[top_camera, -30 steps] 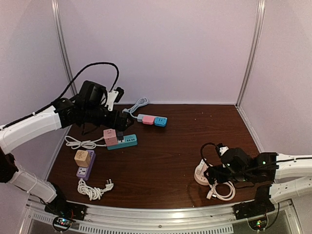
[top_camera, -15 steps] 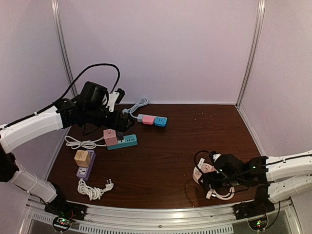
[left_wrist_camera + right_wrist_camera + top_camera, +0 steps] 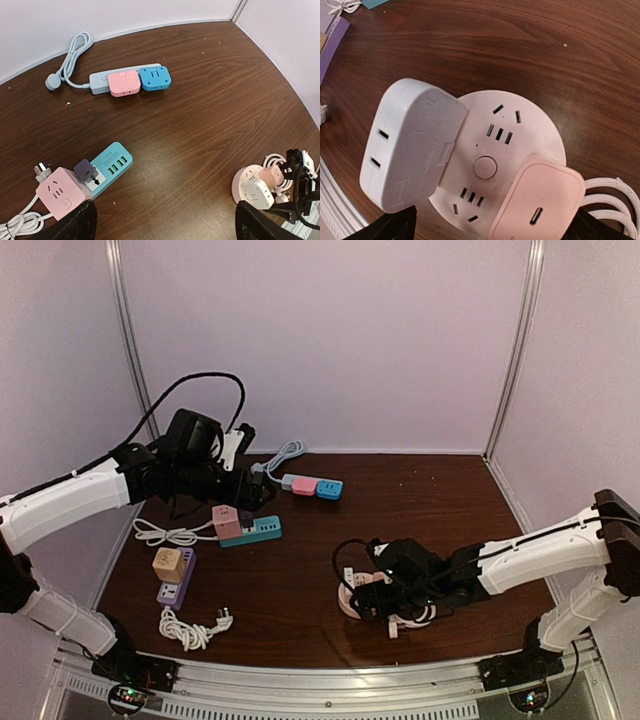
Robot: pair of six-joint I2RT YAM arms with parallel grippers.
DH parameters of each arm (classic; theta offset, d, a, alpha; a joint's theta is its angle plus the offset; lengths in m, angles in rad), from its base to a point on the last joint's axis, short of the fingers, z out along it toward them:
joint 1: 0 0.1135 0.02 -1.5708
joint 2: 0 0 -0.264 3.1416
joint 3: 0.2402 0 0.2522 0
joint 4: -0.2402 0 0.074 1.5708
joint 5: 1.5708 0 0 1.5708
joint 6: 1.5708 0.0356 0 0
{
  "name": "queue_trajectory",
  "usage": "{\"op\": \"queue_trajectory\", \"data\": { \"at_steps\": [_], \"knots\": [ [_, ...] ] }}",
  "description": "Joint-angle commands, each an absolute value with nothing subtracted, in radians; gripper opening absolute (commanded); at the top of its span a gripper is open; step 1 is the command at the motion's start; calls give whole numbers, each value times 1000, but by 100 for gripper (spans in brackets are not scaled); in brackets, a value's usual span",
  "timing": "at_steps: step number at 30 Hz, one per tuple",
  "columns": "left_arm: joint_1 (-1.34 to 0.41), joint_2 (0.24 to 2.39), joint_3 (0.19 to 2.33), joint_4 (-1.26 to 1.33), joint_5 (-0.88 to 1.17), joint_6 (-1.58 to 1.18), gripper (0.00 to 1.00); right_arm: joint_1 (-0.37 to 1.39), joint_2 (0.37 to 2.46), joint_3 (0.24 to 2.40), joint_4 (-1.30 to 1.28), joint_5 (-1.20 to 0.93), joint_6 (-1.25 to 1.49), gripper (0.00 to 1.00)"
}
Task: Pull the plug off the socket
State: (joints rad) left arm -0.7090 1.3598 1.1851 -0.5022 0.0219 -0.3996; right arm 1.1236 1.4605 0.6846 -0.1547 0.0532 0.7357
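we look down on a dark wooden table inside a pale-walled booth, with two white robot arms reaching in from the near edge.

the right gripper sits low over a round white socket at the near middle-right of the table. its two dark fingers show only at the bottom corners of the wrist view, spread wide, and they hold nothing. two plugs sit in the round socket. a white block plug is on its left side and overhangs the rim. a pink plug with a small oval port is on its lower right. a coiled white cord lies just beside the socket.

the left gripper hangs above the far left of the table, its jaws also wide apart and empty. below it lies a teal power strip with a grey plug in it, touching a pink cube socket. farther back is a pale blue strip carrying a pink adapter and a blue adapter. near the left edge we see a purple strip with a tan cube on it, and a loose white cable in front.
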Motion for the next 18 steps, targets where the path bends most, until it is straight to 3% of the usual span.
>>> {"op": "queue_trajectory", "data": {
  "at_steps": [1, 14, 18],
  "knots": [
    [-713, 1363, 1160, -465, 20, -422, 98, 1131, 1542, 817, -100, 40, 663, 97],
    [-841, 1391, 1066, -385, 80, -547, 98, 1124, 1390, 762, -183, 75, 681, 97],
    [-904, 1445, 1054, -321, 87, -601, 98, 1097, 1351, 781, -233, 97, 711, 88]
  ]
}}
